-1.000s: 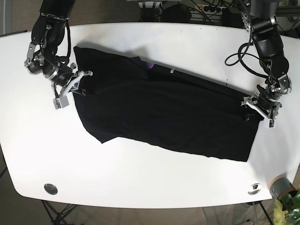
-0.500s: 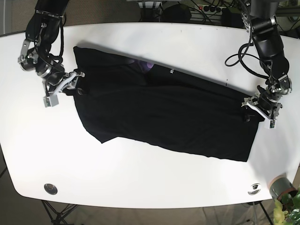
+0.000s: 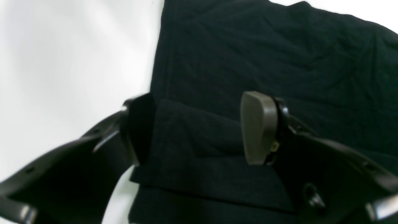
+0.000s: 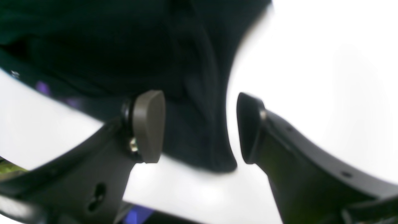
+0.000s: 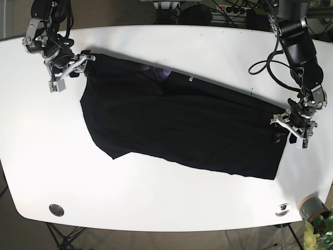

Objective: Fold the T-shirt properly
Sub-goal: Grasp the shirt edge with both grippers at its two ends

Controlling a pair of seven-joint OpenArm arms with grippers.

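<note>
The black T-shirt (image 5: 177,125) lies spread out on the white table (image 5: 156,192), slanting from far left to near right. My right gripper (image 5: 78,65) is at its far-left corner. In the right wrist view that gripper (image 4: 199,127) is open, and a corner of the shirt (image 4: 192,130) lies on the table below, seen between its fingers. My left gripper (image 5: 285,130) is at the shirt's right edge. In the left wrist view it (image 3: 199,130) is open, with a folded flap of the shirt (image 3: 199,146) lying between its pads.
A purple collar label (image 5: 164,72) and small white print (image 5: 190,79) show near the shirt's far edge. Two metal discs (image 5: 56,209) (image 5: 282,209) are set into the table near its front edge. A grey pot (image 5: 312,207) with a plant stands beyond the right corner.
My right gripper has moved back along the shirt's left edge to its far-left corner, and the cloth there has shifted. My left gripper has slid slightly nearer along the right edge.
</note>
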